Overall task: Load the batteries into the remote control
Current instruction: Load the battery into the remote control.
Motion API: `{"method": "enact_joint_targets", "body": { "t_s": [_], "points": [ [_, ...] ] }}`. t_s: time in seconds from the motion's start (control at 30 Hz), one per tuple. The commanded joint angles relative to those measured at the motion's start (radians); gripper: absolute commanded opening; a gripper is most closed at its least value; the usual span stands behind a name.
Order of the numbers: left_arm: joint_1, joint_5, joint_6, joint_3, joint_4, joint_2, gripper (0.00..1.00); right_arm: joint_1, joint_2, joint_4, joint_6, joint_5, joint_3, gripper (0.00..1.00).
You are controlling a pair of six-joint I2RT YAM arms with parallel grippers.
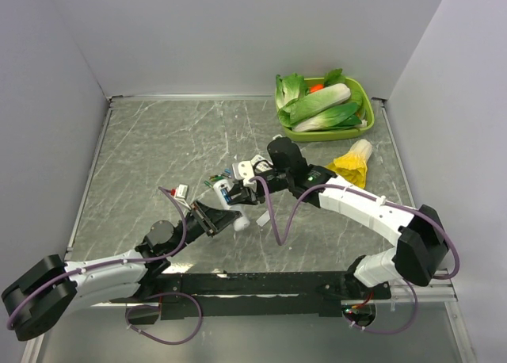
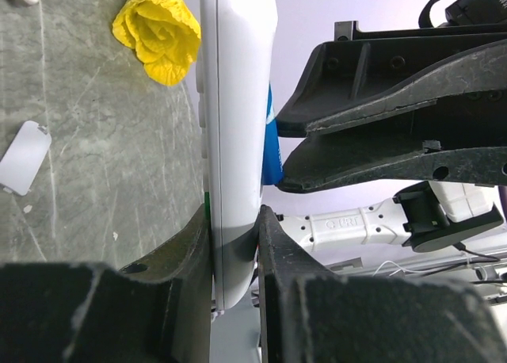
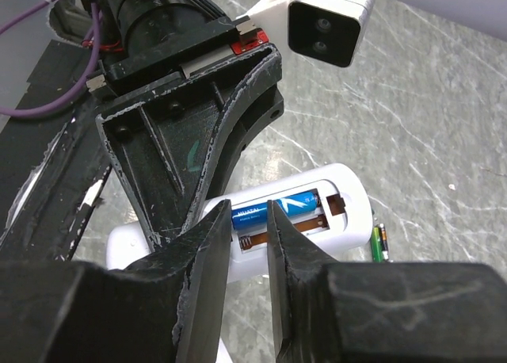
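Note:
My left gripper point(image 1: 228, 214) point(image 2: 234, 220) is shut on the remote control point(image 2: 234, 101), a slim white body held on edge above the table. In the right wrist view the remote point(image 3: 348, 204) has its back compartment open. One blue battery point(image 3: 277, 208) lies in the far slot. The near slot shows bare copper contacts. My right gripper point(image 1: 236, 195) point(image 3: 249, 208) hangs right over the compartment, jaws a narrow gap apart with nothing between them and tips at the blue battery point(image 2: 271, 145). The second blue battery lies on the table by the green cells.
Green-wrapped cells point(image 3: 380, 242) lie on the table beyond the remote, and small cells show in the top view point(image 1: 220, 177). A loose white cover plate point(image 2: 24, 157) lies flat. A yellow leafy toy point(image 1: 352, 163) and a green tray point(image 1: 360, 125) of vegetables sit at the back right.

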State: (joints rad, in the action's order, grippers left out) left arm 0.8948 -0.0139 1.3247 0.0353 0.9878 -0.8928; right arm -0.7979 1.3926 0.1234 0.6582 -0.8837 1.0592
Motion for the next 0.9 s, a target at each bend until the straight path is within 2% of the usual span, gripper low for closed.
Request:
{"method": "enact_joint_targets", "body": {
  "t_s": [0.0, 0.6, 0.87],
  "points": [
    [0.007, -0.075, -0.035, -0.011, 0.129, 0.041, 0.01, -0.006, 0.048, -0.019, 0.011, 0.046, -0.016, 0.28],
    [0.012, -0.118, -0.059, 0.006, 0.155, 0.068, 0.01, -0.061, 0.089, -0.082, -0.043, 0.083, -0.054, 0.17],
    [0.015, -0.130, -0.067, 0.014, 0.153, 0.081, 0.01, -0.092, 0.111, -0.083, -0.046, 0.163, -0.071, 0.10]
  ]
}}
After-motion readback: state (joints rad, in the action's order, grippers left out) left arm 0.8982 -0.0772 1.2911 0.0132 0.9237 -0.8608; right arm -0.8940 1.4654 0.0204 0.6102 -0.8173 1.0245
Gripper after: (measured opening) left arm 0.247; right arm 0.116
